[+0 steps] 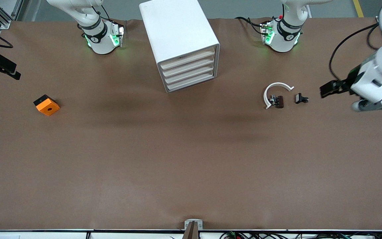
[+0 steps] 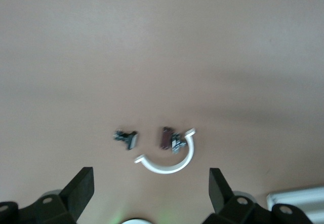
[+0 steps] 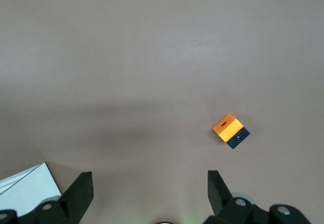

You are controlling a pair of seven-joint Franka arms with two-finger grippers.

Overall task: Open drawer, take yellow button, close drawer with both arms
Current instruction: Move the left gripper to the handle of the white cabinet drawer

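The four shallow white drawers (image 1: 190,72) with cream slat fronts are all sitting shut in the boxy white cabinet (image 1: 177,33), which is standing on the brown matte worktop (image 1: 191,159) between the two arm bases, fronts facing roughly five o'clock in the front view. The small orange-capped button is not showing anywhere; it is presumably inside a drawer.

The left hand (image 1: 331,88) is hanging over the worktop's left-arm end with its black fingers (image 2: 81,188) spread apart and empty; the drawer fronts are lying at about nine o'clock from it, with a thin white plastic arc (image 1: 275,93) and two small black clips (image 1: 301,98) in between. The right hand (image 1: 3,68) is hanging at the right-arm end, fingers (image 3: 81,191) likewise apart, over bare worktop near the orange square block (image 1: 46,105) with a centre hole.

The left hand looks the nearer to the slat fronts, so it is likely the one to pull.
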